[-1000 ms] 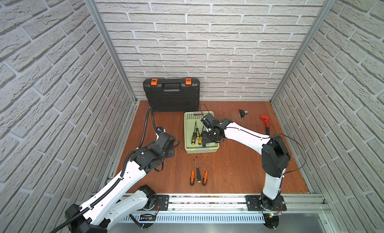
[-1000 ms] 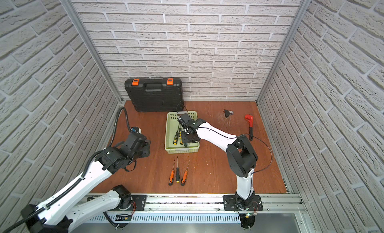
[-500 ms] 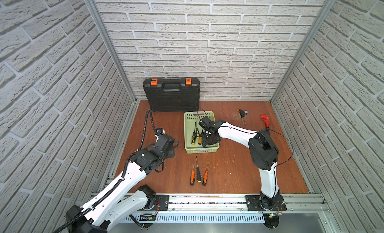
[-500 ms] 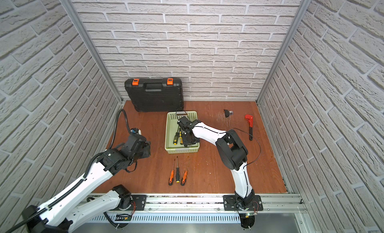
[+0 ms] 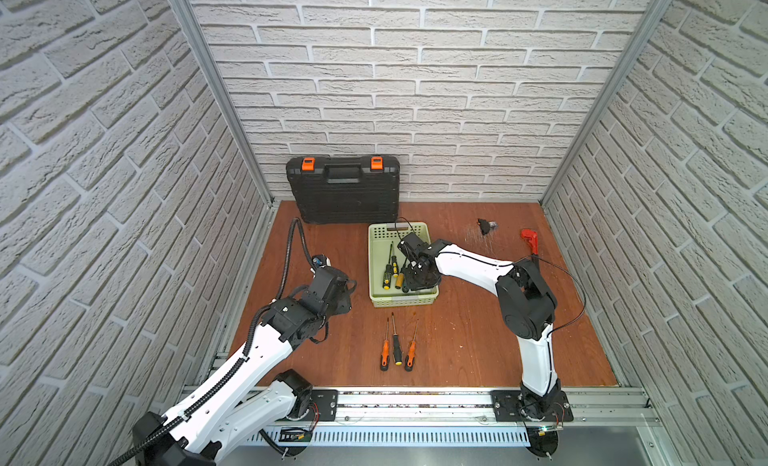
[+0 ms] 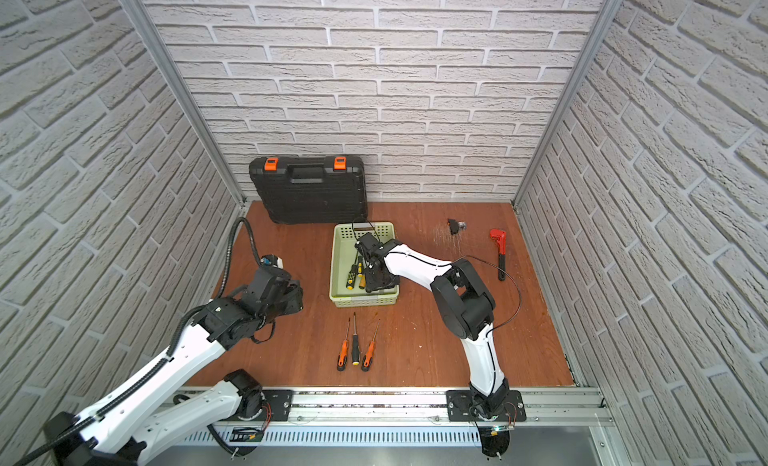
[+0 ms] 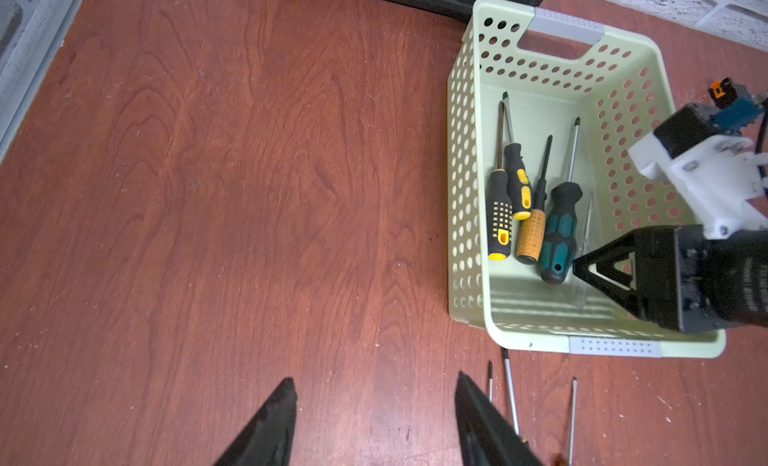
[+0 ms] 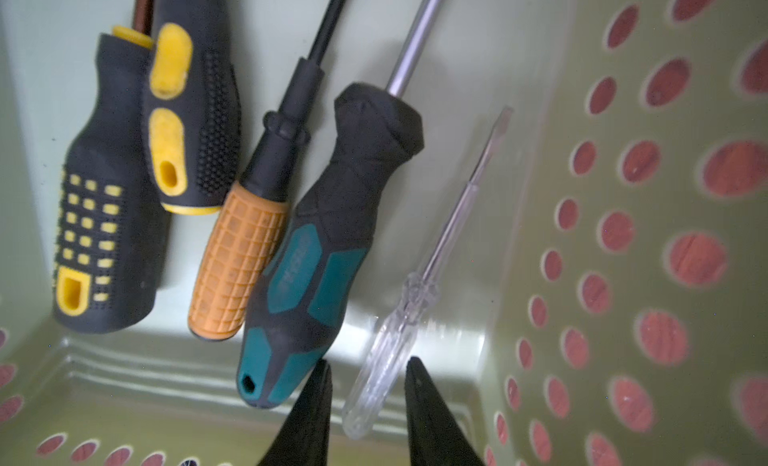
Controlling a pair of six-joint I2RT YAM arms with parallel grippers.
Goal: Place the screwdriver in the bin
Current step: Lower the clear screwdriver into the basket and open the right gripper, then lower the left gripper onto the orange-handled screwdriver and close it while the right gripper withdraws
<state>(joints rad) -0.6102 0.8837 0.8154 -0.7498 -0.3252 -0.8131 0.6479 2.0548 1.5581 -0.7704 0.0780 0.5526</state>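
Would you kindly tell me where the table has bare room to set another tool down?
Bare wood lies left of the bin, bordered by the case and the left hand, and in front between the three loose screwdrivers and the right arm. Crowded: inside the bin, with five screwdrivers and the right hand.

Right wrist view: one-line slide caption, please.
Right end effector straddles a clear screwdriver lying beside four others in the bin.

Black tool case [image 5: 343, 189] at back wall; red wrench [image 5: 528, 236] right
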